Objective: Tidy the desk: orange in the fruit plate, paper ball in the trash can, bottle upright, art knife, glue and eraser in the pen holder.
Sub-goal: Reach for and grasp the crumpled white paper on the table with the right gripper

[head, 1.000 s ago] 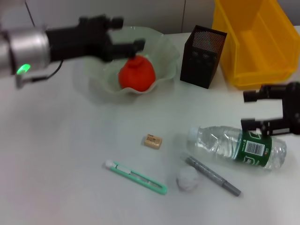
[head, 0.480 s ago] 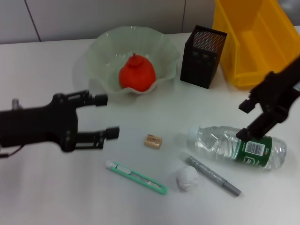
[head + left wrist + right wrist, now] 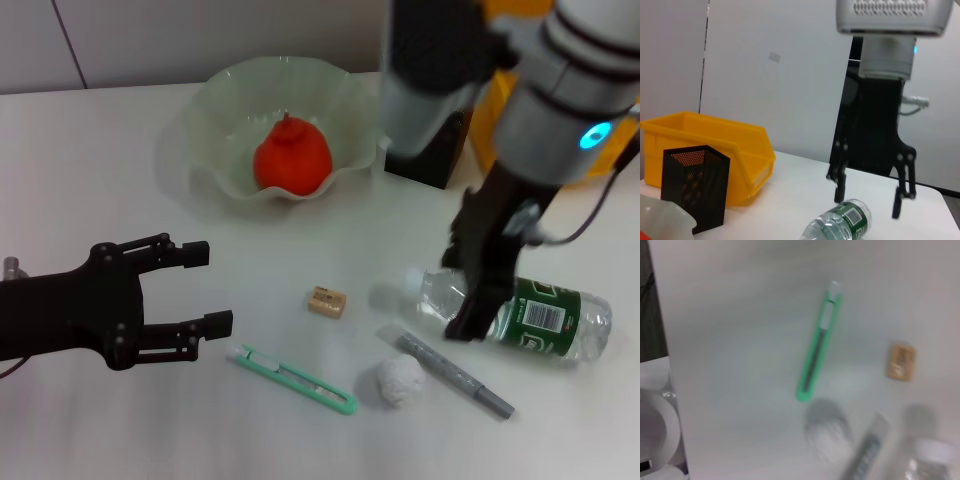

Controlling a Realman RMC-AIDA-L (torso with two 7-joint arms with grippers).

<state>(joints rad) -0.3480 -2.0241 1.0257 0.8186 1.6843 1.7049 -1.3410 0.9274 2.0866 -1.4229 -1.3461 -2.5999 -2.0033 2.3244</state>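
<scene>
The white counter carries everything, and the largest thing on it is the yellow bin at the far right, mostly hidden behind the right arm in the head view; its inside cannot be seen. Next in size, the pale green fruit plate holds 1 orange in its middle. The black mesh pen holder stands between the plate and the bin; what it holds cannot be told. The clear water bottle lies on its side at the right, white cap toward the plate, with a green label showing a barcode whose writing is too small to read. The right tool hangs over the bottle with its fingers spread apart on either side, not touching it. The left tool hovers well above the counter at the left, open and empty, just beside the green art knife in the head view. The grey glue pen lies near the bottle, the white paper ball just beside it, and the small tan eraser sits apart, toward the plate.
</scene>
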